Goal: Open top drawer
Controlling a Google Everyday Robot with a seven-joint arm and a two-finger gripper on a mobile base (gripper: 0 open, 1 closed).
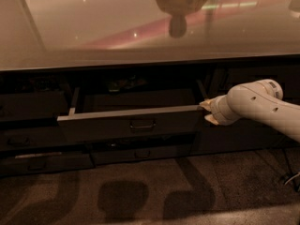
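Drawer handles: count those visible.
2. One handle on the open top drawer, one on the shallower drawer below it. Dark fronts at left may hide more. The gripper is at the top drawer's right corner.

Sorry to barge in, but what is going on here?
A robot arm reaches in from the right, and its gripper sits at the right end of the top drawer. The drawer stands partly pulled out from under the counter. Its centre handle is not being touched.
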